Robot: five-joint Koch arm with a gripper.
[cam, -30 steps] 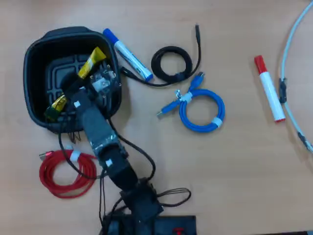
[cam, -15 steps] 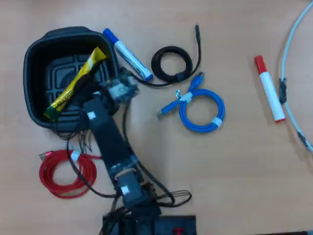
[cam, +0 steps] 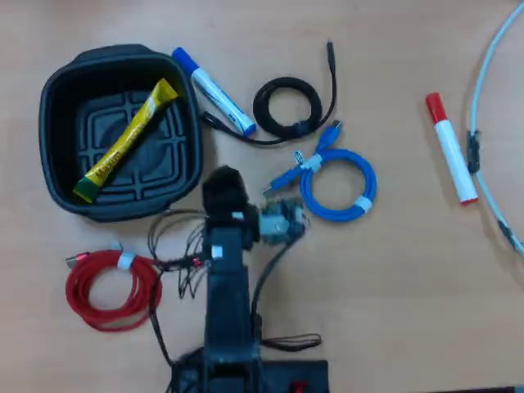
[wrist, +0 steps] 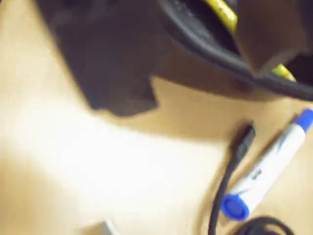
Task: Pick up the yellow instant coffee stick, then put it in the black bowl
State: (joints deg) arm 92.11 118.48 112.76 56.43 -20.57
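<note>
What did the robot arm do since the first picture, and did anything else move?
The claw had already let go of the yellow coffee stick, which now lies in the black bowl, and the arm pulled back out, toward the bottom of the overhead view. The markers and coiled cables stayed put.

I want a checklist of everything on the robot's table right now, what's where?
Surface: light wooden table, bare between items.
Job's things: yellow instant coffee stick lies diagonally inside the black bowl.
Clutter: white marker with blue cap beside the bowl; white marker with red cap at overhead right.
Tool: tool is outside the bowl, below its right side; part open.
Cables: black coil, blue coil, red coil, grey cable at the right edge.
Surroundings: nothing seen.
</note>
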